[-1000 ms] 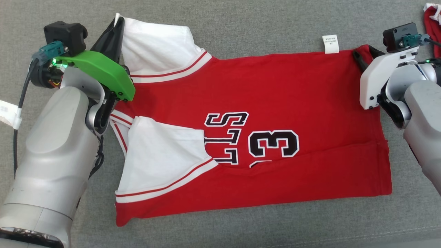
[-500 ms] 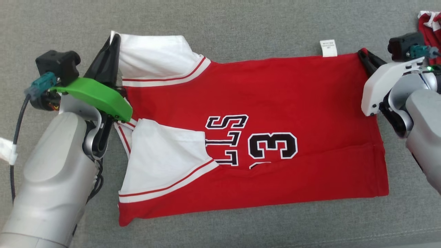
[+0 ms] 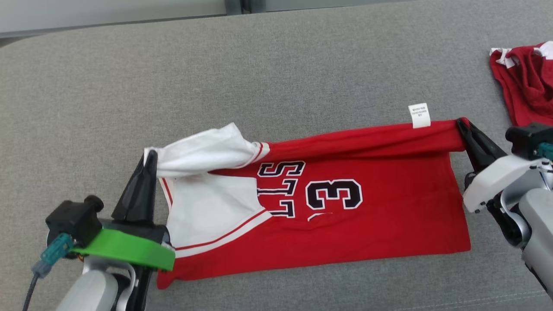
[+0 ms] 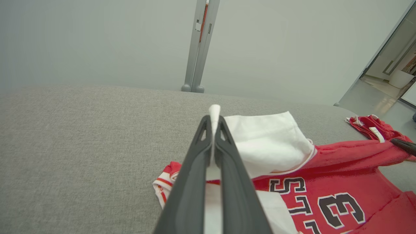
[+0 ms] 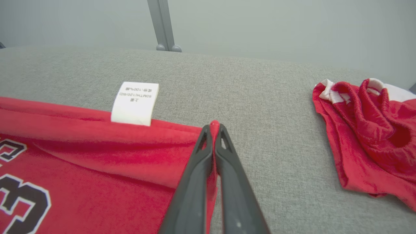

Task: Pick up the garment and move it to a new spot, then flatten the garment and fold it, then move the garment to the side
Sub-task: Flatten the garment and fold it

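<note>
Grey cushion (image 3: 276, 65) carried the jersey (image 3: 389, 224); its far edge, flat a second earlier, was lifted and folding toward the near hem. Left gripper (image 3: 149, 157) stayed clamped on the white sleeve (image 3: 203, 149); right gripper (image 3: 461, 124), earlier open, pinched the red corner near the label (image 3: 419, 115).

So the jersey (image 3: 380, 224) lies spread across the middle of the fabric surface (image 3: 216, 77), long side running left to right. The left gripper (image 3: 149, 156) is at its left end, clamped on the tip of the far sleeve (image 3: 203, 151), and the right gripper (image 3: 461, 124) is pinching the far right corner. The far edge stretches between the two, sitting over the rest of the jersey. The care label (image 3: 419, 115) sticks out from that far edge, near the right gripper. A crumpled garment (image 3: 525, 93) sits further right and further back, well apart from the jersey. Behind the surface's far edge stands a post (image 4: 198, 48).
</note>
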You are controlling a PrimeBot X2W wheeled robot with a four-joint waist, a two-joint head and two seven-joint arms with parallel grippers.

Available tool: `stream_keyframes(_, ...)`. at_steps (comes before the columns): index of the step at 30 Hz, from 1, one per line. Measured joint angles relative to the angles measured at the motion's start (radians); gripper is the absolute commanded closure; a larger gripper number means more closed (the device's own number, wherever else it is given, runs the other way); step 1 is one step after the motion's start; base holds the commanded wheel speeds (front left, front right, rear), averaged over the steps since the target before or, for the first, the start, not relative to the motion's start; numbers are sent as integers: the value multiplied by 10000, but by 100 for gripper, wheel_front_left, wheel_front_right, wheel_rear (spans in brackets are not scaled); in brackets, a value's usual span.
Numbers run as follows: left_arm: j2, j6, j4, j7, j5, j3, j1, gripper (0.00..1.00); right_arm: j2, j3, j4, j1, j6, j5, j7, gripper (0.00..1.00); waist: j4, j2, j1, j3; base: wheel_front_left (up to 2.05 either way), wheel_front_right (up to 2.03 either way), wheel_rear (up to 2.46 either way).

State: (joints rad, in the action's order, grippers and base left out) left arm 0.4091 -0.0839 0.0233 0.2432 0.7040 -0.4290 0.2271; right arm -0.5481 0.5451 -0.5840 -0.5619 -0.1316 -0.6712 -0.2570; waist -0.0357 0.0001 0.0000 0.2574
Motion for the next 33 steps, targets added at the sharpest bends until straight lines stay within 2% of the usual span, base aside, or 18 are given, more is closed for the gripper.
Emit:
stream_keyframes(4,155,-435,-1011,-150,90,-48,-1200,100,88,-972,577,1148,0,328,-29,100,63,0,0,-325,0,0,0)
stream_keyframes(8,128,-616,-1296,-307,360,-209,-1936,100,422,-1843,1093,2224,0,623,-46,100,175,0,0,-557,0,0,0)
stream_keyframes(12,-82,-589,-874,-293,520,-320,-2063,100,742,-2326,1335,2885,0,963,12,100,239,0,0,-696,0,0,0)
stream_keyframes(16,-253,-380,-96,-217,568,-408,-2026,100,1097,-2656,1549,3212,0,1292,104,100,190,0,0,-713,0,0,0)
stream_keyframes(19,-374,-199,451,-151,579,-456,-1936,100,1260,-2855,1653,3347,0,1544,104,62,119,0,0,-684,0,0,0)
stream_keyframes(20,-407,-132,621,-125,579,-476,-1914,89,1325,-2932,1676,3405,0,1603,100,46,96,0,0,-672,0,0,0)
stream_keyframes(21,-441,-115,746,-79,579,-458,-1910,57,1406,-3035,1710,3499,2,1668,88,10,79,0,0,-665,0,0,0)
stream_keyframes(22,-483,-75,813,-40,579,-418,-1912,13,1499,-3139,1747,3608,0,1733,86,0,70,0,0,-660,0,0,0)
stream_keyframes(23,-539,-35,838,33,583,-343,-1928,0,1624,-3338,1810,3811,2,1778,65,0,67,0,0,-656,0,0,0)
stream_keyframes(33,-587,31,42,148,489,215,-2427,0,2063,-4512,2497,4794,2,2178,-2,0,80,0,0,-751,0,0,0)
